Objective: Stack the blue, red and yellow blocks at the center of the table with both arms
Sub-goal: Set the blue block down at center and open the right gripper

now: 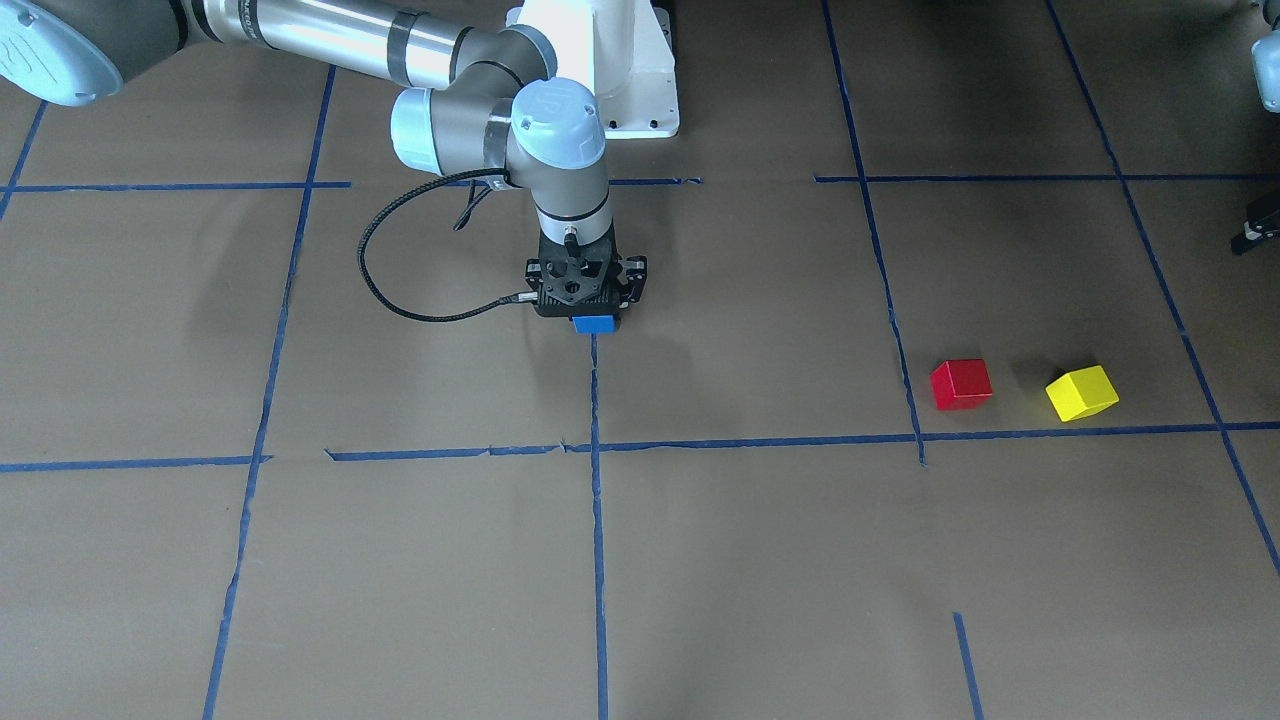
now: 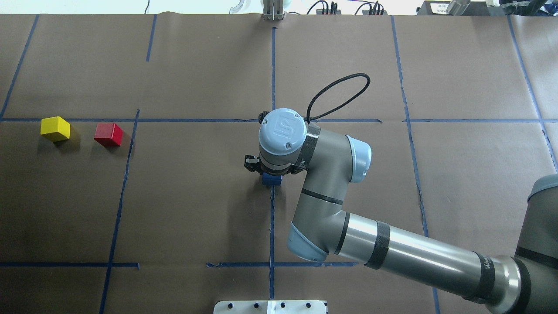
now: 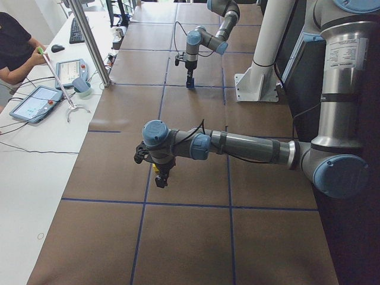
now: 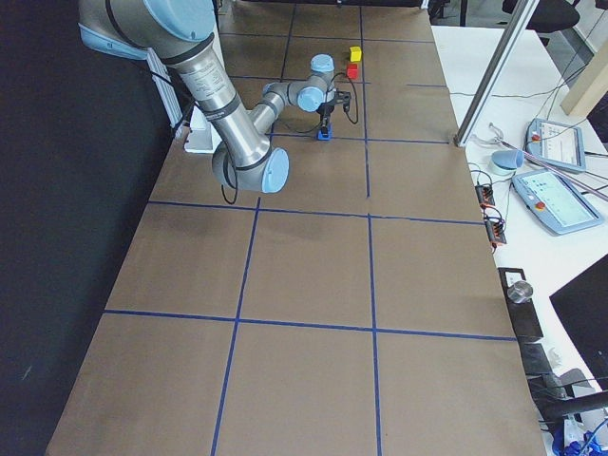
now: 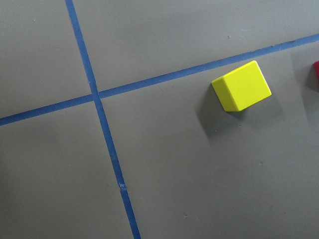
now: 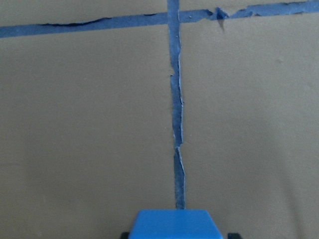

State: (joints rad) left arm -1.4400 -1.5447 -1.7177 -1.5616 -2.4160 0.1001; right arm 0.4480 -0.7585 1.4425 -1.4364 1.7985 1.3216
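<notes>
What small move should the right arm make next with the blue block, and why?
Probably keep opening the right gripper and release the blue block. It is letting go of the block low on the centre tape line, and the block seems to be set down. The red block and yellow block lie apart, unstacked.

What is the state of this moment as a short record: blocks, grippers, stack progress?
blue block: at table centre on a tape line, being released by the right gripper
red block: loose on the robot's left side
yellow block: beside the red, not touching
left gripper: raised near the yellow block; open or shut unclear
stack: not started
</notes>
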